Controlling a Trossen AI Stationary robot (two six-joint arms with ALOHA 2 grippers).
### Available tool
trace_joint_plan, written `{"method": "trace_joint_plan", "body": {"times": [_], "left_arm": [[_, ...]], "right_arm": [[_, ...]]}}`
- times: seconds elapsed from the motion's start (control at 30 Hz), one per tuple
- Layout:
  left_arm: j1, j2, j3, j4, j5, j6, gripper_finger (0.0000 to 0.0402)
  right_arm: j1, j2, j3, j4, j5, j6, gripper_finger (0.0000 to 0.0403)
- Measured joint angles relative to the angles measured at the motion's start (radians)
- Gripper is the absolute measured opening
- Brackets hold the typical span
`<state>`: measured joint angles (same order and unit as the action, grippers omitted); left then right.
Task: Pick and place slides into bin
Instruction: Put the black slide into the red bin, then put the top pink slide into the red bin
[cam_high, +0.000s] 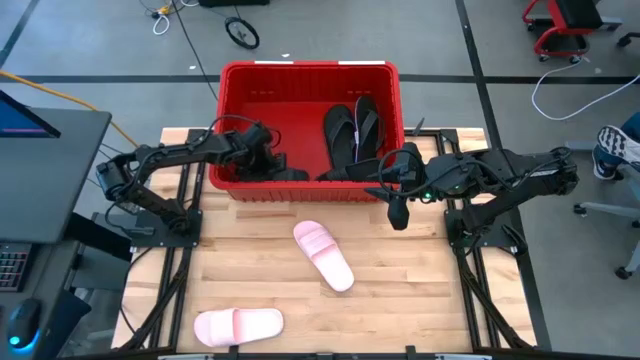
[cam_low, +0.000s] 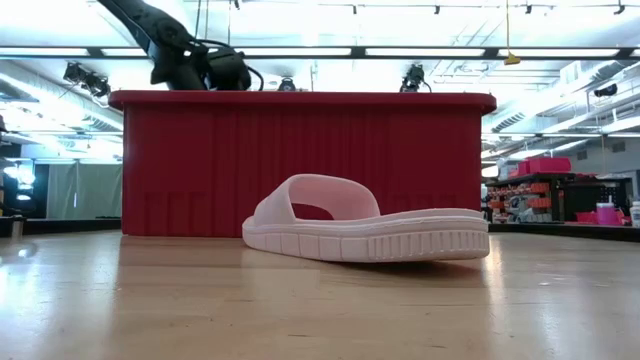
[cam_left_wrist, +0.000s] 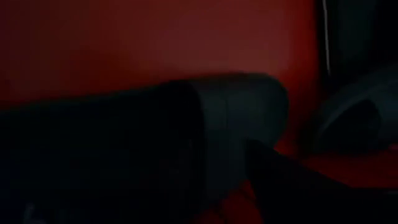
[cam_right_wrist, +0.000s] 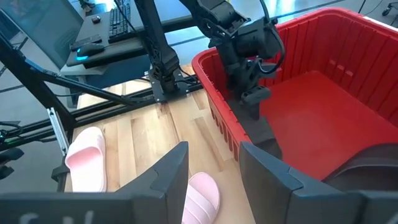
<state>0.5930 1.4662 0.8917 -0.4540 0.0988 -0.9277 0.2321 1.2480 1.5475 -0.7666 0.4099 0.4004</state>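
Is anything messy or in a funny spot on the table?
Nothing looks broken or spilled. Two pink slides still lie on the table outside the red bin: one mid-table at a slant, one near the front edge. The black ones are already inside the bin.

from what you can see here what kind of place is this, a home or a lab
Most likely a robotics lab or workshop. Long ceiling light strips run over an open hall, a monitor and keyboard sit beside the rig, and rolling chairs and loose cables lie on the grey floor.

wooden table (cam_high: 400, 300) | keyboard (cam_right_wrist: 118, 22) on side desk | red chair base (cam_high: 562, 28) on floor
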Motion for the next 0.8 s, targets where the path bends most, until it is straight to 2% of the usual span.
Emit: {"method": "trace_joint_plan", "body": {"times": [0.2, 0.4, 0.47, 0.57, 0.73, 0.8], "left_arm": [[0.022, -0.022, 0.024, 0.069, 0.060, 0.024, 0.0203], [0.070, -0.042, 0.181, -0.038, 0.061, 0.087, 0.0199], [0.082, -0.042, 0.255, -0.124, 0.063, 0.111, 0.0192], [0.087, -0.041, 0.396, -0.216, 0.102, 0.163, 0.0182], [0.037, -0.041, 0.636, -0.320, 0.212, 0.261, 0.0170], [-0.008, -0.042, 0.729, -0.354, 0.227, 0.286, 0.0166]], "right_arm": [[0.000, 0.000, 0.000, 0.000, 0.000, 0.029, 0.0148], [0.000, 0.000, 0.000, -0.001, 0.000, 0.067, 0.0148], [0.000, 0.000, 0.000, -0.006, -0.007, 0.096, 0.0148], [0.000, 0.003, 0.001, -0.017, -0.079, 0.160, 0.0148], [0.062, 0.057, 0.001, -0.137, -0.303, 0.188, 0.0148], [0.100, 0.098, 0.001, -0.204, -0.325, 0.184, 0.0148]]}}
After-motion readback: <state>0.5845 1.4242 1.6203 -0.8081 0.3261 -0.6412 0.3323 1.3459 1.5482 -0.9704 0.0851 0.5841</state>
